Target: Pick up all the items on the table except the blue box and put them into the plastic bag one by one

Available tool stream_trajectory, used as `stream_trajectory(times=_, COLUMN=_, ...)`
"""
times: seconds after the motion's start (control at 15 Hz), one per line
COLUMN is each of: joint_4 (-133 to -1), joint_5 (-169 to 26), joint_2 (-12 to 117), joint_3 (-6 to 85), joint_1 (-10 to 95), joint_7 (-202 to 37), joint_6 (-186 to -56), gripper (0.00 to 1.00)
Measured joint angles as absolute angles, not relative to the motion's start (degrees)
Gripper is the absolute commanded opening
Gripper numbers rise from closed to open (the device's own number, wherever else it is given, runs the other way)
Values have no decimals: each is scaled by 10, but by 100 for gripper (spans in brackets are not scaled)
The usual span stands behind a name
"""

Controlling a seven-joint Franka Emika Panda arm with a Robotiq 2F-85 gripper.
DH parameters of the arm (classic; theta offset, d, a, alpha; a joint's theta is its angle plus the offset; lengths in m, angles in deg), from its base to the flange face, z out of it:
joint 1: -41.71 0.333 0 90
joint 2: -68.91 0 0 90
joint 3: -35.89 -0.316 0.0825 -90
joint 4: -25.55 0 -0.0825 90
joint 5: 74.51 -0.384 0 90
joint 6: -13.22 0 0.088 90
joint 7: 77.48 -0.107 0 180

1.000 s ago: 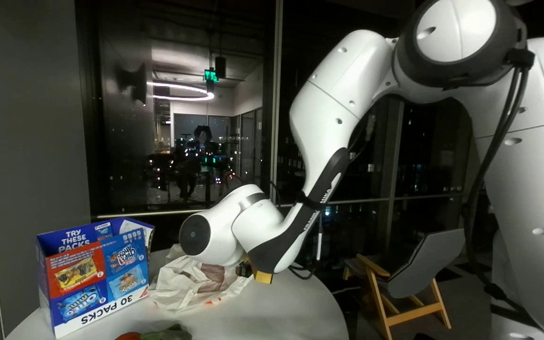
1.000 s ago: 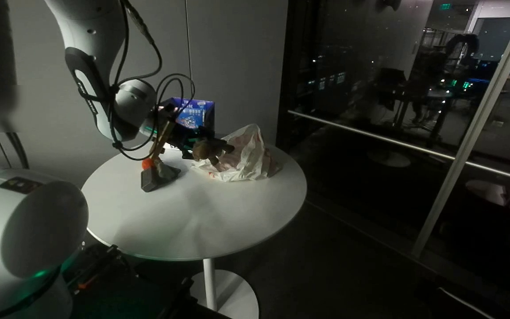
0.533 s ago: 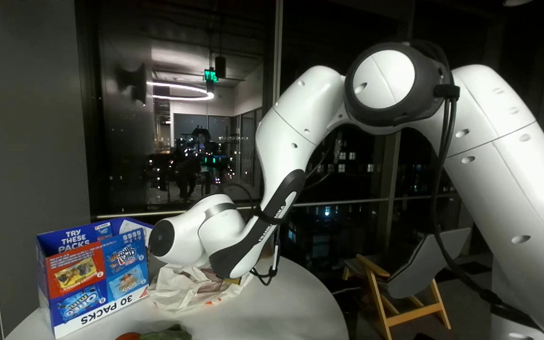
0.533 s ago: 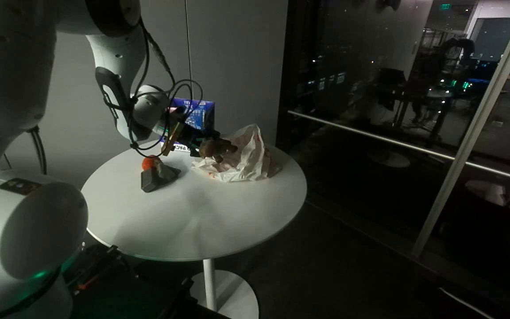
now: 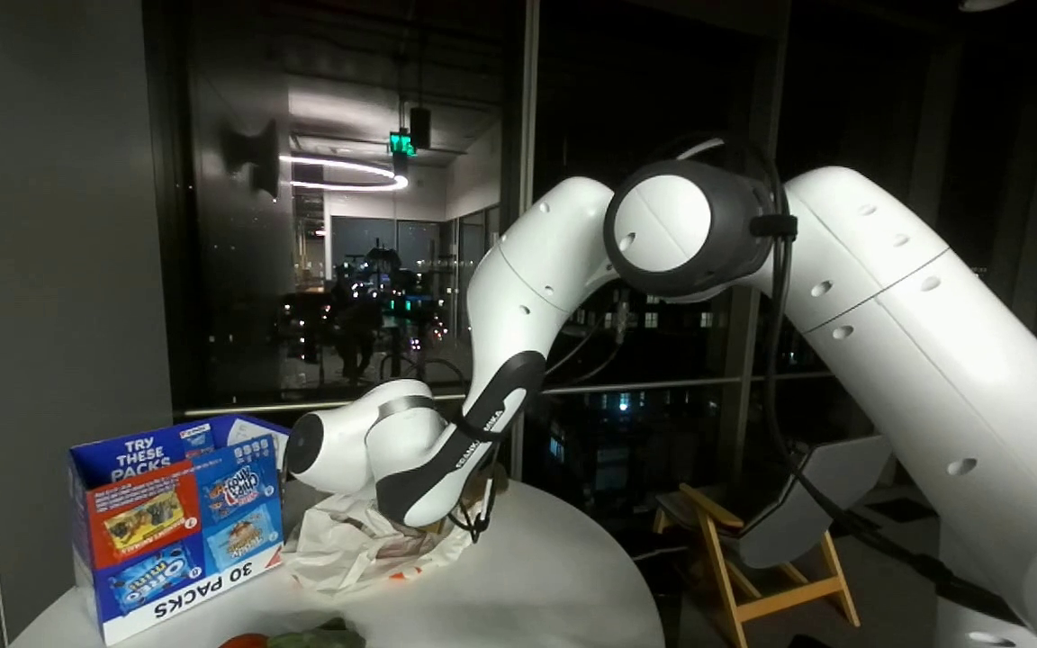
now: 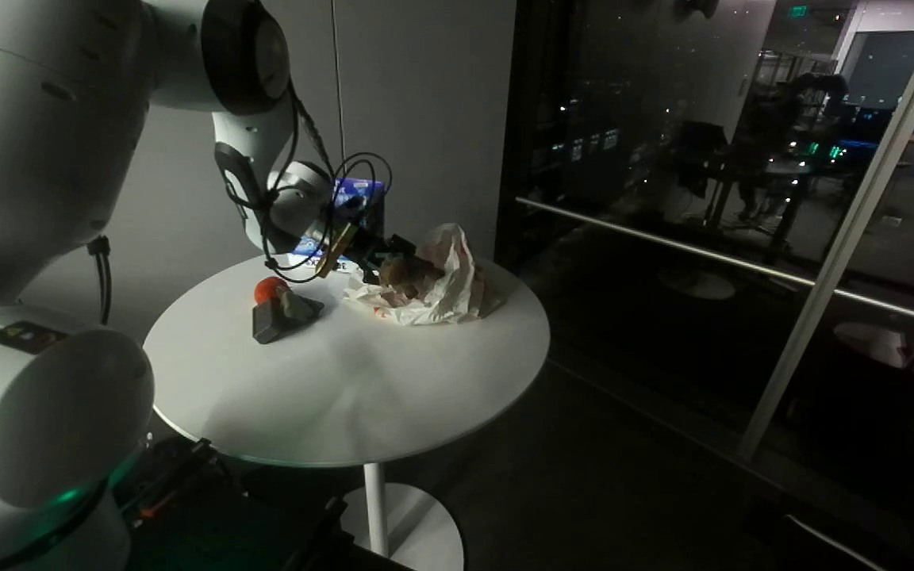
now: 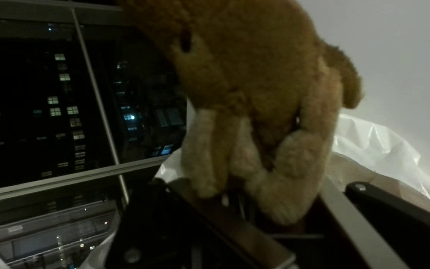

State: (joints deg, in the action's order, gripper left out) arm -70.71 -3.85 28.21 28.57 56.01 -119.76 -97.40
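My gripper (image 7: 258,196) is shut on a brown plush toy (image 7: 252,63), with the fingers at its pale legs. The toy also shows in an exterior view (image 6: 403,274), held over the opening of the white plastic bag (image 6: 457,281). The crumpled bag shows in the other views too (image 5: 338,549) (image 7: 371,140), behind the toy in the wrist view. I cannot tell whether the toy touches the bag. An orange-red round item (image 6: 270,290) and a grey item (image 6: 268,321) lie close together on the table. The blue box (image 5: 181,522) stands at the table's edge.
The round white table (image 6: 330,412) bears everything. The blue box (image 6: 362,190) stands behind the arm near the grey wall. Dark windows with a rail (image 6: 663,242) lie past the table. A wood-framed chair (image 5: 780,540) stands on the floor.
The arm has lowered and reached further over the table. My gripper has carried the plush toy toward and over the bag. The bag, the blue box and the other items have not moved.
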Motion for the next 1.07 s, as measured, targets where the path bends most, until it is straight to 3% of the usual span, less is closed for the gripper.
stream_trajectory(times=1.07, joint_4=-553, joint_5=-50, joint_2=171, joint_3=325, joint_1=567, joint_7=-1100, joint_6=-1057, gripper=9)
